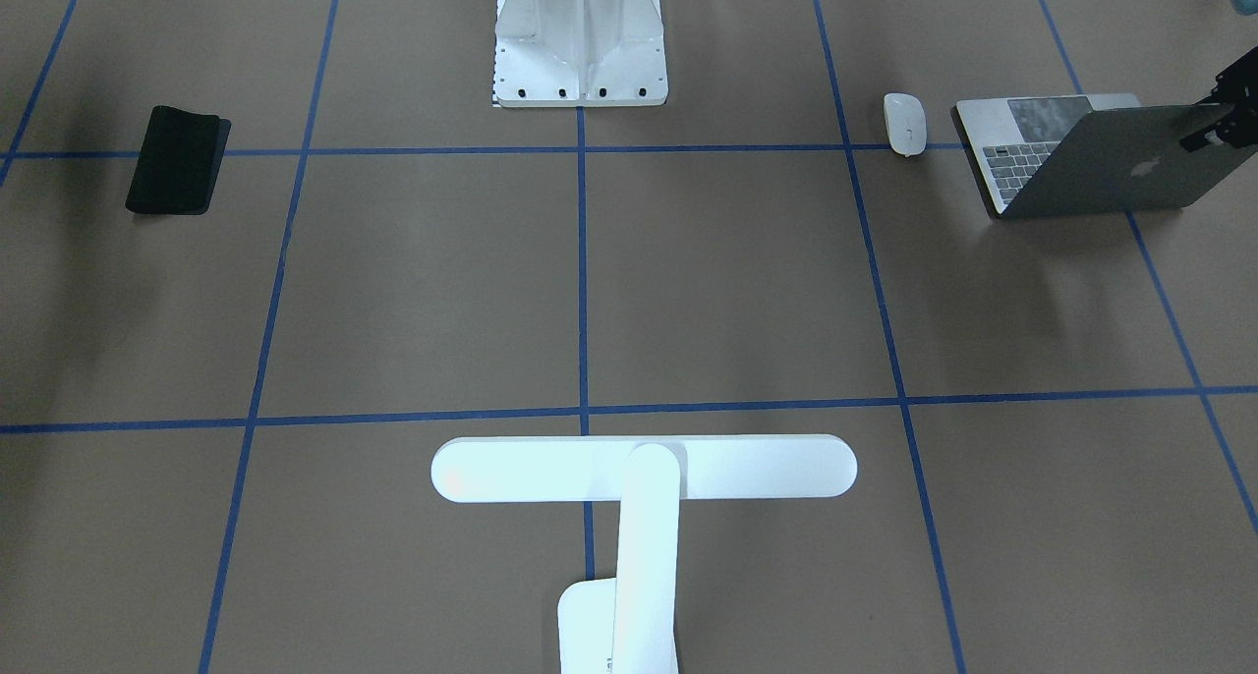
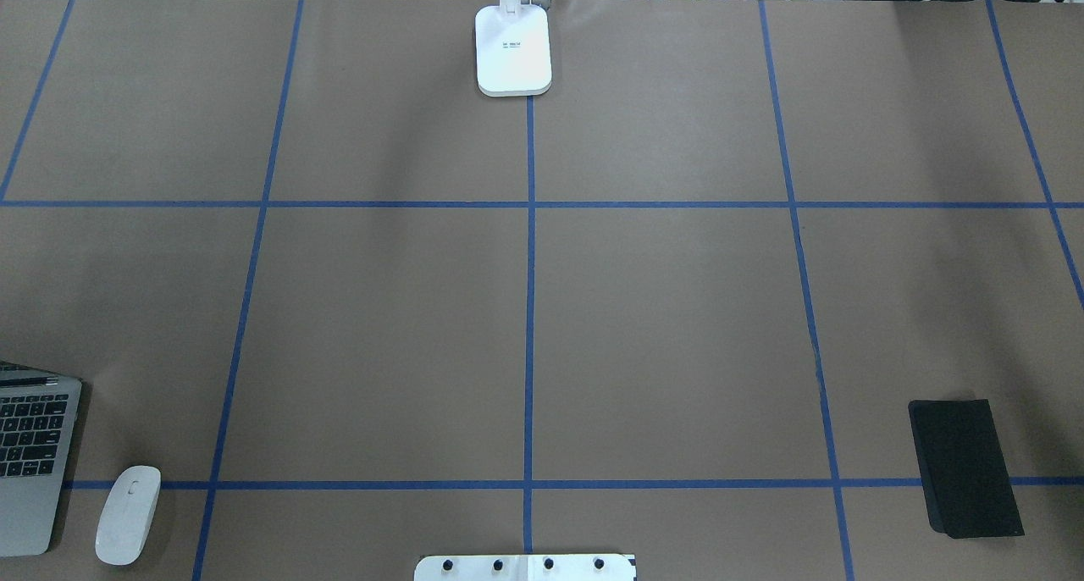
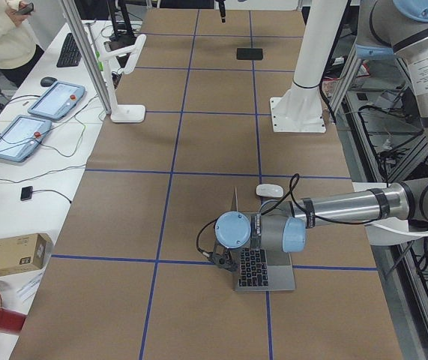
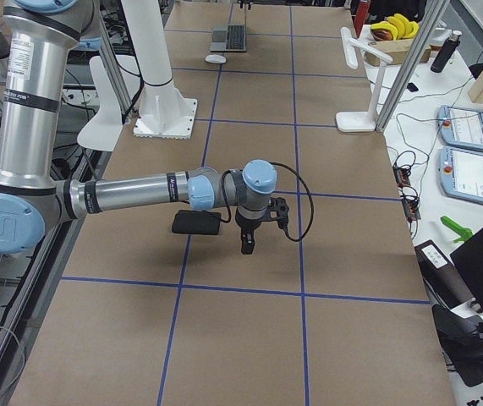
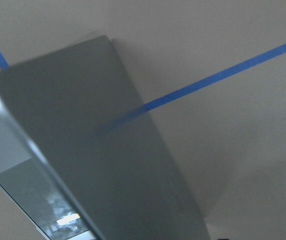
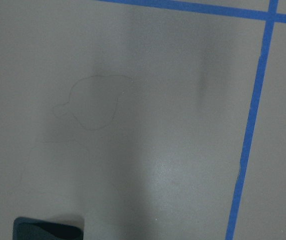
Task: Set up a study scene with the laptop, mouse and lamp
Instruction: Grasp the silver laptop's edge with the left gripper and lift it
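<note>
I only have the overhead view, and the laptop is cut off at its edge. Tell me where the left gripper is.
Observer: The left gripper is at the top edge of the laptop lid. The lid is raised, with its Apple logo facing away from the robot.
Operator: Now locate the right gripper.
Observer: The right gripper points down beside the black mat, apart from it.

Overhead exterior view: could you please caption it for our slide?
Lamp base at far edge; laptop and mouse near left; black mat right.
</note>
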